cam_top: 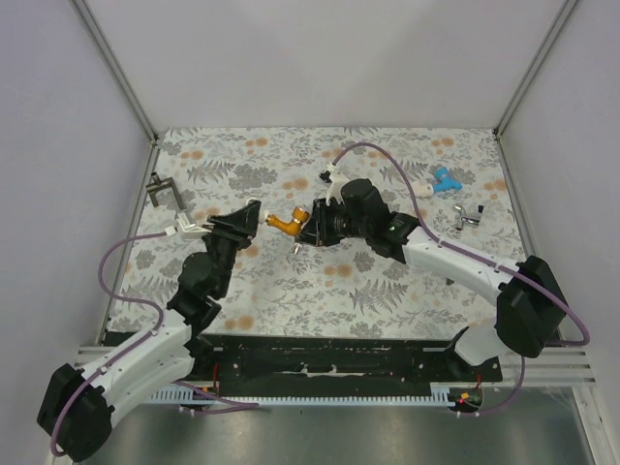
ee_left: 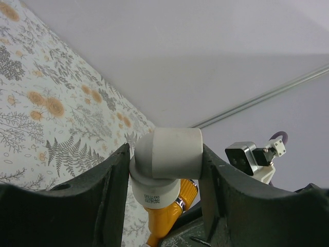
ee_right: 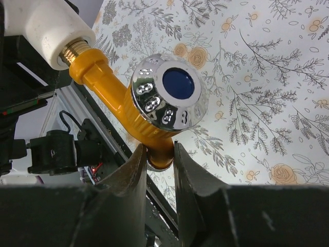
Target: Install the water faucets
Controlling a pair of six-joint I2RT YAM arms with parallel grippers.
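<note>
The orange faucet (cam_top: 282, 222) hangs above the middle of the table between both grippers. Its brass thread sits in a white elbow fitting (ee_left: 167, 159). My left gripper (ee_left: 164, 164) is shut on that elbow fitting, with the orange body (ee_left: 163, 218) below it. My right gripper (ee_right: 159, 154) is shut on the faucet's spout end (ee_right: 160, 155); the chrome knob with a blue cap (ee_right: 169, 95) faces the right wrist camera. The elbow fitting (ee_right: 46, 25) shows at the top left there. A blue faucet (cam_top: 445, 180) lies at the far right of the table.
A dark metal angled handle (cam_top: 163, 190) lies at the far left. A small chrome cross handle (cam_top: 467, 216) lies near the blue faucet. The table has a floral cloth (cam_top: 387, 281), white walls around it and a black rail (cam_top: 329, 360) at the near edge.
</note>
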